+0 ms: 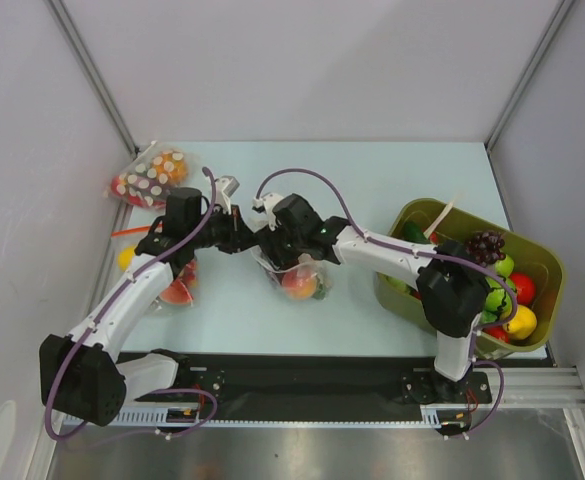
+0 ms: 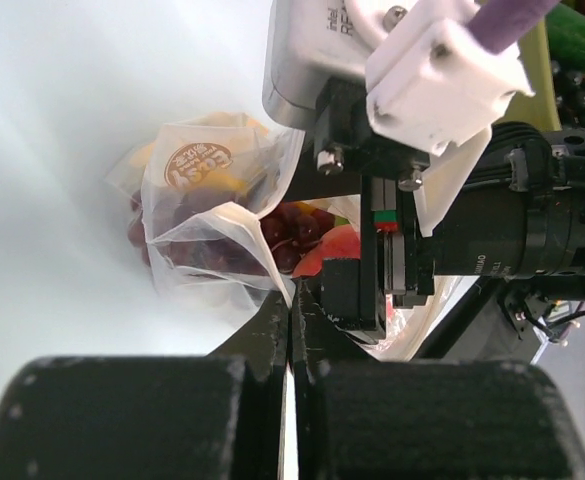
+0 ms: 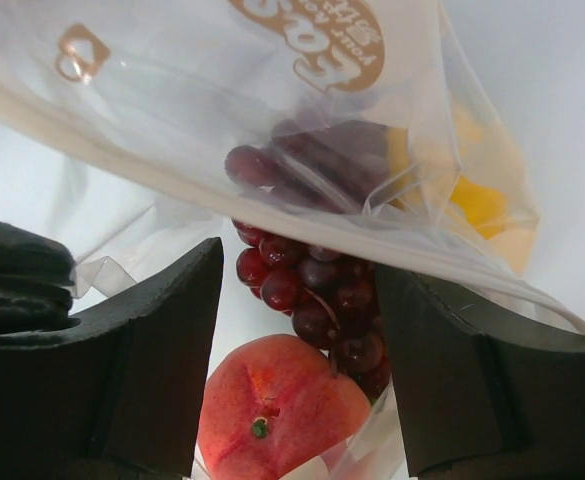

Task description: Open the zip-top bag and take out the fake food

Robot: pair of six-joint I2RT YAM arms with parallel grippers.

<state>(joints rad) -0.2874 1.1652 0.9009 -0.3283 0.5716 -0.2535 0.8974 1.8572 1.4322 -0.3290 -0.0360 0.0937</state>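
Observation:
The zip-top bag lies at mid-table, and its clear film is pulled open. My left gripper is shut, pinching one edge of the bag's mouth. My right gripper is open at the mouth. A pink-orange peach and a dark purple grape bunch sit between its fingers. The bag's upper lip drapes over the grapes. An orange-yellow fruit shows deeper inside. In the top view the left gripper and right gripper meet tip to tip just above the bag.
An olive-green bin with several plastic fruits stands at the right. A dotted bag showing red and orange lies at the back left. Another clear bag with red and orange contents lies under the left arm.

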